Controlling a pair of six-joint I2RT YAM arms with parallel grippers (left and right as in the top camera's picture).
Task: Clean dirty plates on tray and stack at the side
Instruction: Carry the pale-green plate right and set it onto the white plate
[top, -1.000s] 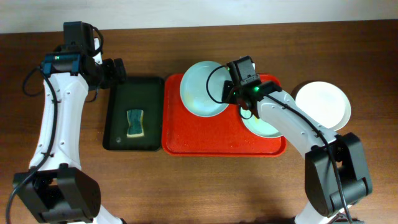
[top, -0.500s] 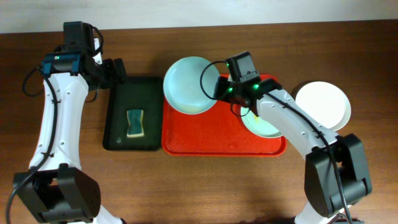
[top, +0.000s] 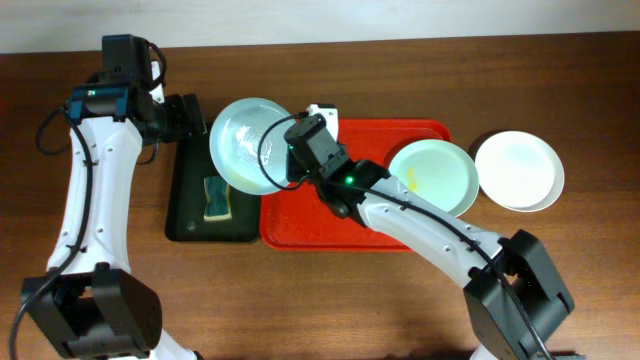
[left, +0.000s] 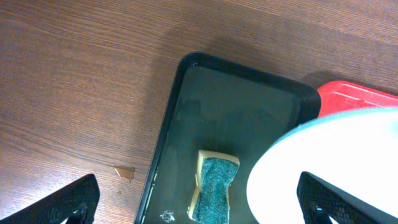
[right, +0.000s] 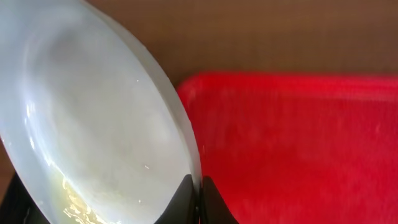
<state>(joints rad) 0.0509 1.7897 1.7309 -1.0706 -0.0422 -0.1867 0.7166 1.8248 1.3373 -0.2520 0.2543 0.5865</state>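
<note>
One plate (top: 245, 142), rim in right pincer (right: 198, 200)

Overhead looks straight down on the red tray (top: 330, 225); both wrist views, the right closest, share its left rim.

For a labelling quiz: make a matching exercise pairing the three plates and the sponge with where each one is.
Things: 1 pale blue plate; 2 mint green plate; 3 white plate; 4 sponge.
Places: A in the dark tray; B on the table, right of the red tray; C held by the right gripper; D on the red tray.
Pairs: 1-C, 2-D, 3-B, 4-A.
</note>
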